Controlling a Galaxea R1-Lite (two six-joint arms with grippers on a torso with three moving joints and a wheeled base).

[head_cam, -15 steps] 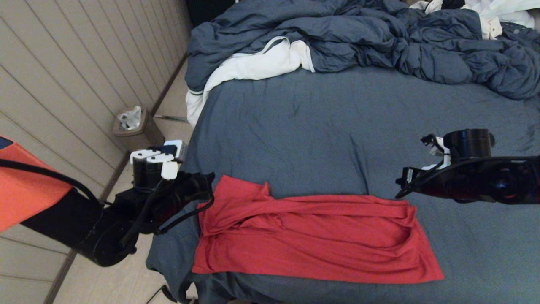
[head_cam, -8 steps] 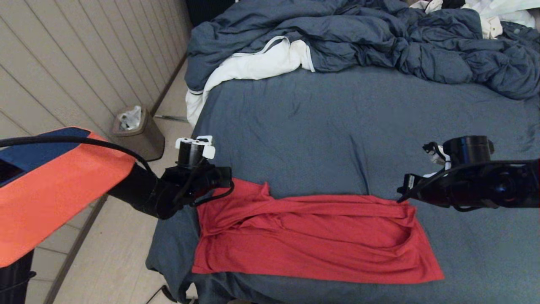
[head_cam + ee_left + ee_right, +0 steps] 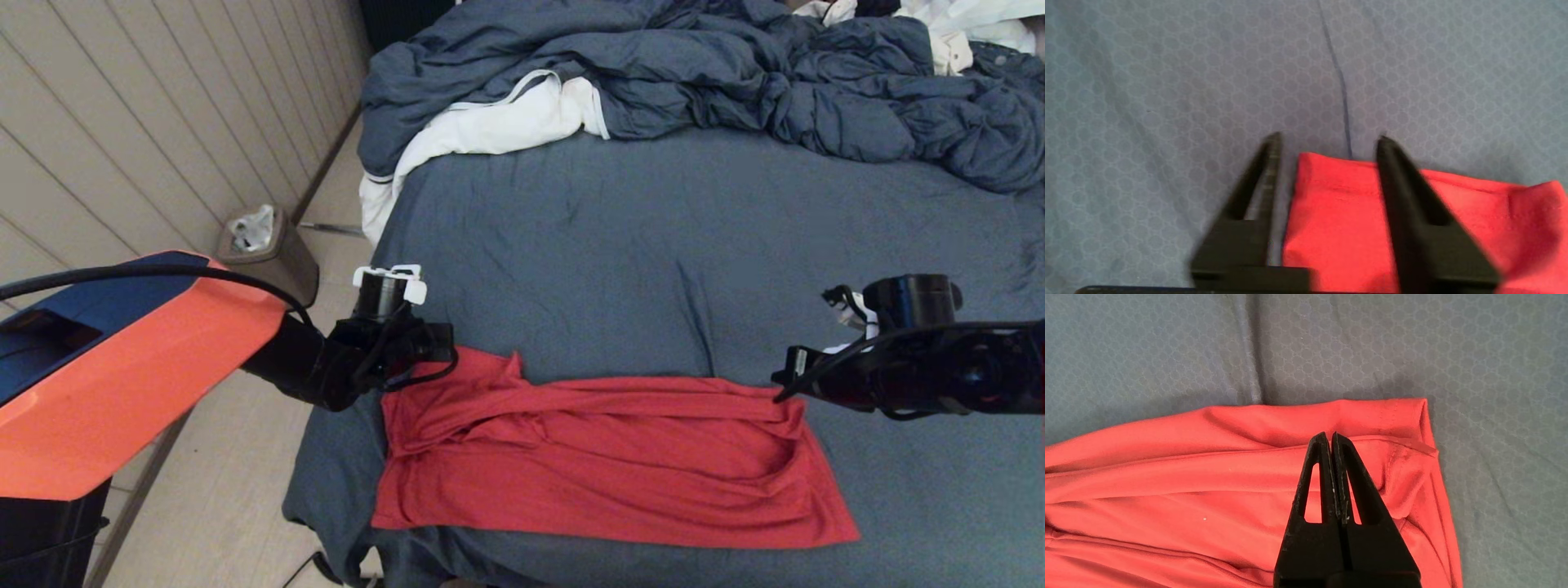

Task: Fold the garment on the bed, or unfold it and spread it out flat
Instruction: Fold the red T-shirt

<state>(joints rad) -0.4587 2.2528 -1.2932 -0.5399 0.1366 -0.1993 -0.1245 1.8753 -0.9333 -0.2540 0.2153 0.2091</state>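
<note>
Left gripper [image 3: 1327, 141], jaws parted, is straddling the red jersey T-shirt [image 3: 604, 457]'s upper-left corner, likely for pinching it, while right gripper [image 3: 1329, 437], jaws closed on nothing, is hovering over the upper-right corner.

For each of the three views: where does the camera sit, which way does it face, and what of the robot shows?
Head view: on the head, facing forward and down at the bed and red T-shirt; both arms show.
Left wrist view: behind the open left gripper, above a shirt corner.
Right wrist view: behind the shut right gripper, above the shirt's other end.
Shared: all three show the shirt on the blue sheet.
</note>
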